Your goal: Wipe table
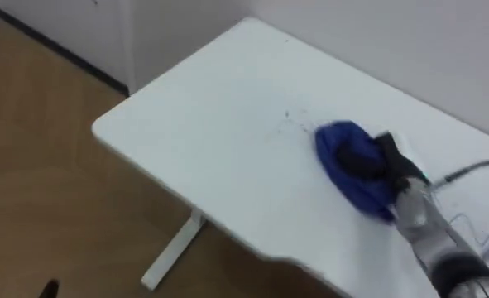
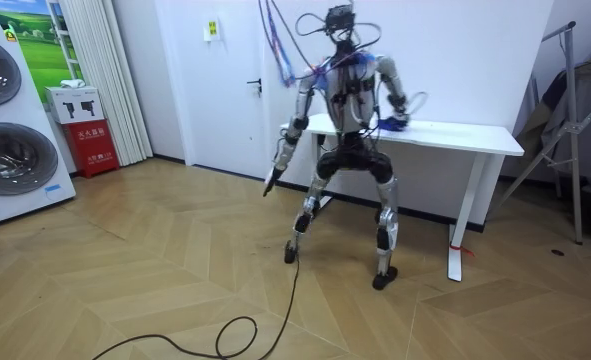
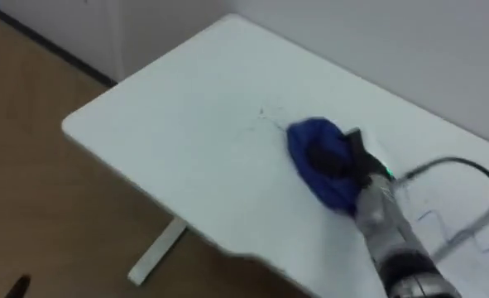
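While the right robot hand [image 1: 366,162] rests on a blue cloth [image 1: 338,144], grip unclear, white table [image 1: 211,141] beneath.

We find the table [image 1: 186,141] top bare from its near left corner up to the blue cloth [image 1: 352,172], so a hand can sweep flat across that whole stretch. The cloth, with the right hand [image 1: 375,159] on it, is the one raised thing on the top. Small dark marks [image 1: 290,118] just beside the cloth lie flat and block nothing. The wall [image 1: 376,41] runs close along the far edge and limits reach there. The near edge and the left end open onto floor [image 1: 45,190]. A white leg [image 1: 174,248] stands under the top. In the room view, the left hand [image 2: 272,180] hangs below the table's end with open floor around it. A metal stand [image 2: 575,120] stands apart beyond the other end.
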